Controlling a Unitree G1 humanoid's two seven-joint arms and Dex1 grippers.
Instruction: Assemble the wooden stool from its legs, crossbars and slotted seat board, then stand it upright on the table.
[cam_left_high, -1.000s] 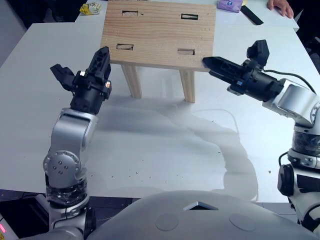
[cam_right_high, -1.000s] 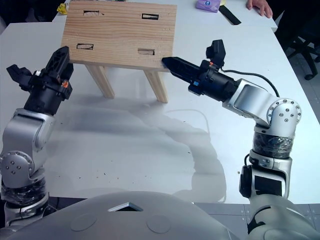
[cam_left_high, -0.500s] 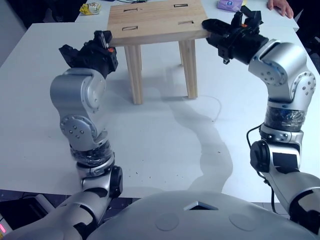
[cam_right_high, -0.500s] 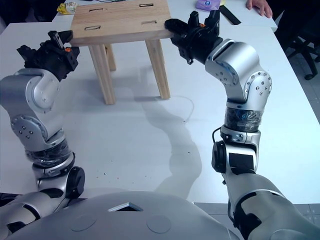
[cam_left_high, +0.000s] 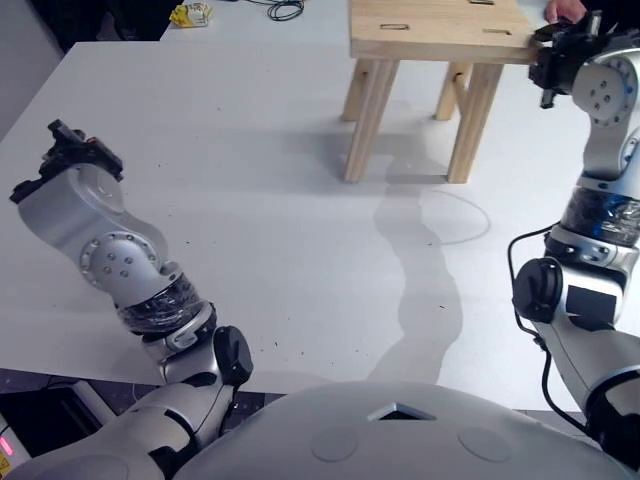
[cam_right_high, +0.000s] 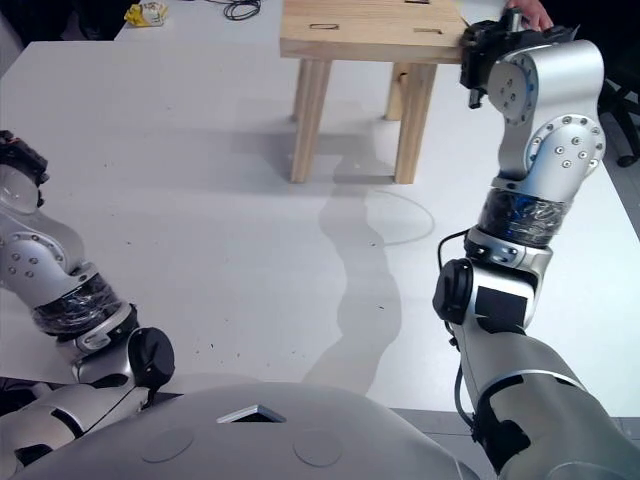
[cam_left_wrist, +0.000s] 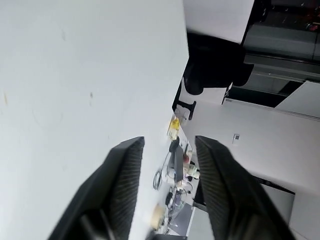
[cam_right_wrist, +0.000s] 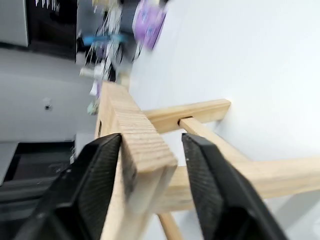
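The stool (cam_left_high: 440, 30) is seen standing upright on the surface (cam_left_high: 250, 200), towards its far right part, with the slotted seat board on top, the legs (cam_left_high: 365, 120) planted and a crossbar (cam_right_wrist: 190, 112) seated between them. By the look of it, the assembly is judged complete and only the release is left.

The right pincer (cam_left_high: 550, 50) is set at the right-hand edge of the seat board. Its fingers (cam_right_wrist: 100, 170) are spread and straddle the board's corner, one pad touching the wood and the other just beside it. The left pincer (cam_left_wrist: 168, 142) is held raised at the left side, well apart from the stool, its fingers apart and nothing between them.

The main risk is judged to lie in the withdrawal. If the right pincer is pulled away sideways or upward while a pad rubs the board, the stool could be dragged, rocked onto two legs or tipped. A snag under the seat edge could also loosen a leg in its slot.

A yellow item (cam_left_high: 190, 13) and a dark cable (cam_left_high: 285, 8) are seen at the far edge, and a purple packet (cam_right_wrist: 150, 20) beyond the stool. None of these is judged to block the way.
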